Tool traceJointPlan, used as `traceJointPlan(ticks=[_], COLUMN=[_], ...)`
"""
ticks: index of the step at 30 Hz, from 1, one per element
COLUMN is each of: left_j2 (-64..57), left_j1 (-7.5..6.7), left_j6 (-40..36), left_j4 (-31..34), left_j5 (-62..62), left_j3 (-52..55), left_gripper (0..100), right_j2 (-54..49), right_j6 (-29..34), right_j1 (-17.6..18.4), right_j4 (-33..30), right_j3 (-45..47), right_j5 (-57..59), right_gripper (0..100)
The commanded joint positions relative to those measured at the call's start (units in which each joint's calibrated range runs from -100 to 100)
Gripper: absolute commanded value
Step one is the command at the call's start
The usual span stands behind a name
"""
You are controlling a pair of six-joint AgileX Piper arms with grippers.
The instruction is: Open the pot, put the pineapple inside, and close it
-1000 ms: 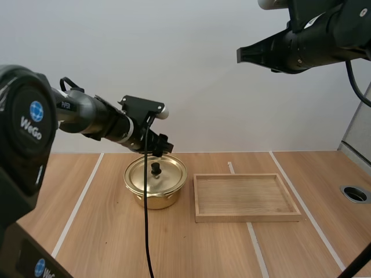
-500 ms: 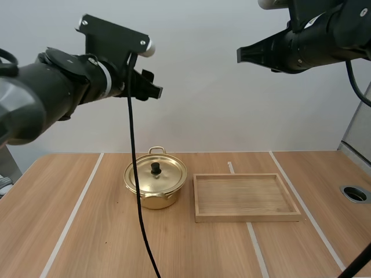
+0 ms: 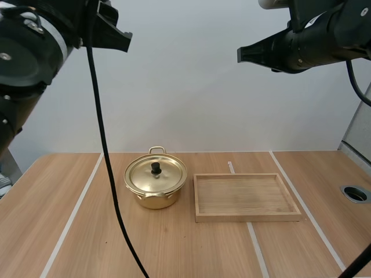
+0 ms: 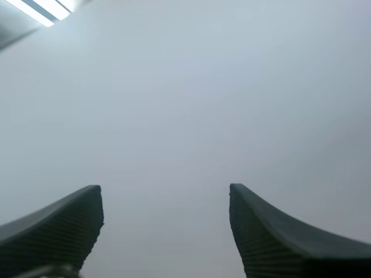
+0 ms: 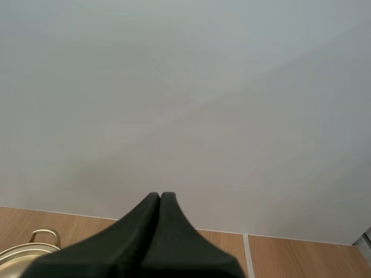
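Close by at ten o'clock the left gripper (image 4: pixel 164 191) hangs high, spread wide and empty; the right gripper (image 3: pixel 239 55), at two o'clock, is closed on nothing; farther off, the lidded pot (image 3: pixel 155 184) sits on the table (image 3: pixel 87 231), the tray (image 3: pixel 246 219) at its three o'clock, probably nearer the left gripper.

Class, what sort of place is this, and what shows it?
Most likely a robotics test bench: a light wooden table marked with white tape lines, a black left arm and right arm raised over it, and a shiny gold metal pot beside a shallow wooden tray.
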Motion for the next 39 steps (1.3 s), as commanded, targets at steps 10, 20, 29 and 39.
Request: traceJointPlan(ticks=[10,20,29,39], left_j2=[-5.8,-14.7,-21.1,-28.3], left_j1=[-0.10,-0.10,-0.10,-0.10], left_j6=[-1.8,-10.6,-31.4,-40.0], left_j4=[-0.4,-0.2,14.7,21.6], left_j5=[-10.8,-33.8,-41.8,-9.1], left_j3=[0.0,14.9,35.1,53.2], left_gripper=[83,0,0,0], right_j2=[-0.7,-0.7,-0.7,-0.7], right_j6=[0.2,0.2,0.2,0.2], right_j1=[-0.3,-0.3,-0.3,-0.3], right_j4=[-0.1,-0.1,-0.1,-0.1], right_j3=[-0.3,-0.3,-0.3,-0.3], right_j5=[-0.4,-0.4,-0.4,-0.4], right_gripper=[0,0,0,0])
